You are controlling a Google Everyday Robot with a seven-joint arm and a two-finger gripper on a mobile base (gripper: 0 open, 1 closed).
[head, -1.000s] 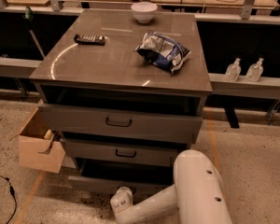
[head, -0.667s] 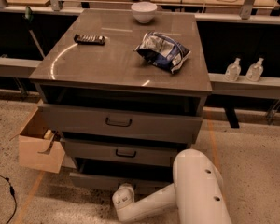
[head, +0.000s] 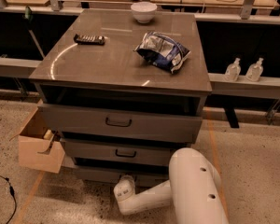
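gripper low at the bottom drawer

the gripper (head: 126, 181) sits in the lower middle of the frame, just above the floor, at the end of a white arm that comes in from the lower right. it is right up against the front of the bottom drawer (head: 98, 173), the lowest of three in the grey cabinet (head: 121, 64); whether they touch cannot be told. the drawer front is plain grey, wide, shallow and level, with a dark gap above it. the gripper hides part of it.

The gripper (head: 126, 187), by the bottom drawer (head: 94, 174), is cased in smooth white plastic; the top (head: 107, 66) is finished glossy, the bag (head: 162, 51) made of crinkled foil.
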